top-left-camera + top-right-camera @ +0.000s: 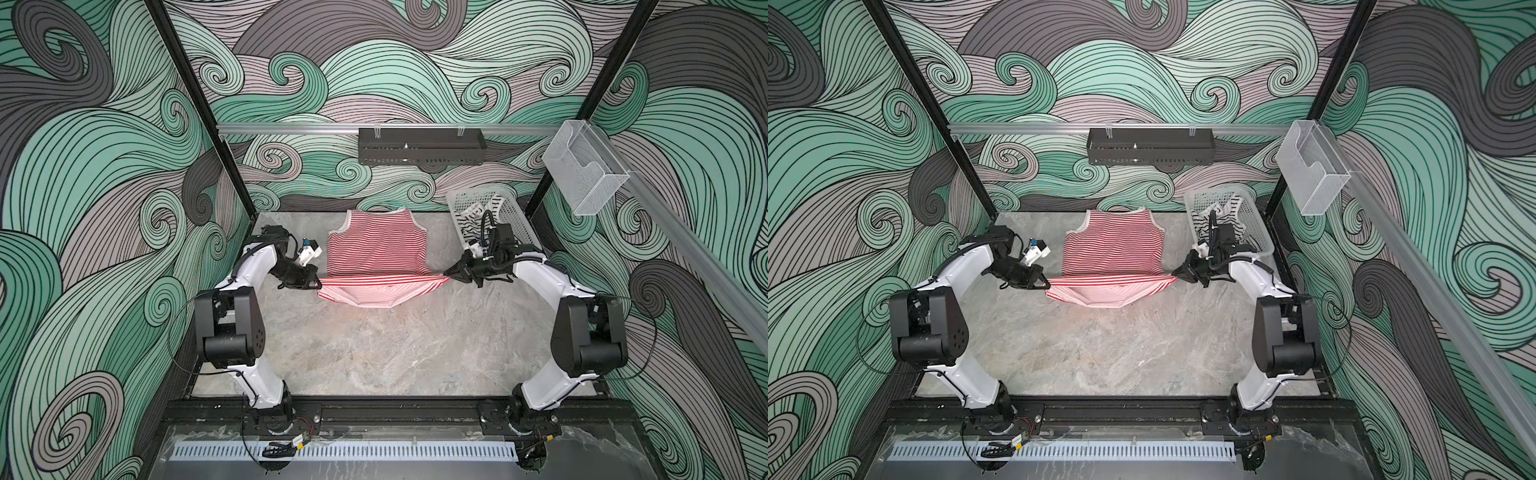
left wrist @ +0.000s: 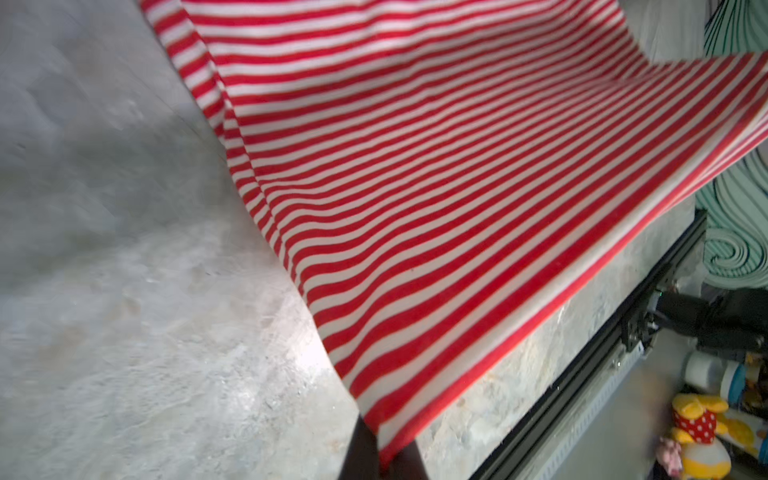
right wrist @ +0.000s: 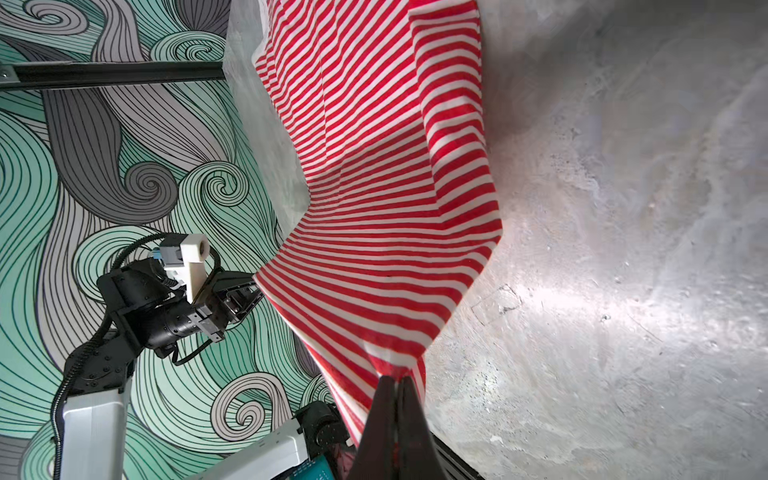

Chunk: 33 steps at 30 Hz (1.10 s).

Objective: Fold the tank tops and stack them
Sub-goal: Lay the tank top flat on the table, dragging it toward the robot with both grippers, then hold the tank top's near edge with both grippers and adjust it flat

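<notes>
From my seat the grey marbled surface [image 1: 374, 353] fills the floor of the cell. The red top [image 1: 376, 249] sits on its far middle, straps toward the far wall. The far part of the red top lies flat on the surface. The near hem is lifted clear and drawn taut from left to right, and the cloth below that line sags into a shallow pouch (plain in both top views, [image 1: 1113, 249]).

The white basket [image 1: 519, 224] stands at the far right corner of the surface, just right of the red top and apart from it. The black-striped top [image 1: 469, 216] lies crumpled inside it, and the right arm's wrist partly covers it from my angle.

The left tool [image 1: 318, 284] is clamped on the left end of the lifted hem, pinching the cloth with no gap between its jaws. Its wrist view shows the stripes running straight down into the dark fingers [image 2: 361, 453].

The right tool [image 1: 449, 274] is closed tight on the right end of the same hem. In its wrist view the fabric bunches to a point where the jaws meet [image 3: 395, 386]. The left tool [image 3: 253, 286] shows across from it, at the opposite end of the hem.

Both tools hang above the surface at about the same height.
</notes>
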Each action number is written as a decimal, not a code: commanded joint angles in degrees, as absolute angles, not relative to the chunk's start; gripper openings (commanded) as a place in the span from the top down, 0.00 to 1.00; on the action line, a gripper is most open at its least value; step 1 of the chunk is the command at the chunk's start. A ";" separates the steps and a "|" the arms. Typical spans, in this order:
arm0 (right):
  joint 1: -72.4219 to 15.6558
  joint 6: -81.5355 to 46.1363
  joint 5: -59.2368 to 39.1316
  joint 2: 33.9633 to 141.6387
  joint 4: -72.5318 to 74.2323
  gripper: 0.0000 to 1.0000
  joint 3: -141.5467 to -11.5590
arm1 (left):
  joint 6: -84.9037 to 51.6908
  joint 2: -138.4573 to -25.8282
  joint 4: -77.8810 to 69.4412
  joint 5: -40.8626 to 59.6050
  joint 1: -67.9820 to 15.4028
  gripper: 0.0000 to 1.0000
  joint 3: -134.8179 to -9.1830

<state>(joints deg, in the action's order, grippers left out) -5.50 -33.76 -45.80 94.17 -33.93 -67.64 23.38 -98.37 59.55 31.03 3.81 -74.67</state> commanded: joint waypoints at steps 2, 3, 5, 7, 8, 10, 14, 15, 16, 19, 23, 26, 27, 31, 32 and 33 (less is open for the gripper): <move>-5.46 -30.11 -43.91 91.72 -35.18 0.94 -64.24 | 29.09 -96.94 66.07 26.27 2.12 1.00 -73.10; -5.98 -29.63 -43.44 91.60 -35.71 0.92 -63.72 | 29.30 -97.17 66.33 25.56 2.02 1.00 -72.72; -7.16 -28.26 -40.79 91.73 -37.90 0.91 -63.48 | 29.29 -97.62 66.05 23.26 2.02 0.99 -72.10; -8.37 -27.01 -37.34 92.21 -39.65 0.91 -63.29 | 28.28 -98.00 64.40 19.86 2.01 0.99 -71.47; -8.86 -26.77 -35.96 92.48 -39.94 0.91 -63.30 | 27.54 -98.00 63.37 18.59 1.99 0.99 -71.16; -10.25 -26.47 -32.29 93.20 -40.74 0.88 -63.56 | 26.64 -98.25 62.20 17.27 1.98 0.92 -70.76; -13.81 -25.45 -26.57 94.11 -42.24 0.67 -64.82 | 26.36 -99.52 62.84 15.57 0.54 0.72 -70.34; -14.37 -25.36 -26.49 94.05 -42.06 0.64 -64.74 | 26.44 -99.62 62.84 14.73 -0.11 0.68 -69.77; -14.74 -25.37 -26.13 93.79 -42.03 0.62 -64.57 | 26.69 -99.36 62.76 13.90 -0.80 0.65 -69.01; -15.20 -26.05 -25.39 92.47 -41.07 0.59 -62.34 | 27.07 -98.00 61.85 12.35 -1.63 0.62 -66.72; -15.47 -27.44 -25.75 92.45 -37.61 0.59 -57.50 | 27.38 -97.73 61.82 11.71 -1.68 0.61 -65.21; -15.47 -28.83 -26.69 92.67 -32.06 0.60 -52.78 | 26.89 -97.49 60.24 12.28 -1.63 0.60 -63.71; -15.55 -29.36 -27.54 93.19 -30.16 0.61 -51.59 | 26.85 -97.56 59.95 12.88 -1.50 0.59 -63.40; -15.57 -31.08 -29.89 94.82 -24.97 0.65 -48.34 | 26.46 -98.46 59.38 13.65 -1.19 0.58 -63.02; -15.64 -31.26 -29.83 94.92 -24.40 0.66 -47.97 | 26.50 -98.49 59.46 14.20 -0.99 0.58 -63.15; -15.70 -31.51 -29.62 95.01 -24.07 0.68 -47.67 | 26.69 -98.40 59.54 15.21 -0.66 0.58 -63.24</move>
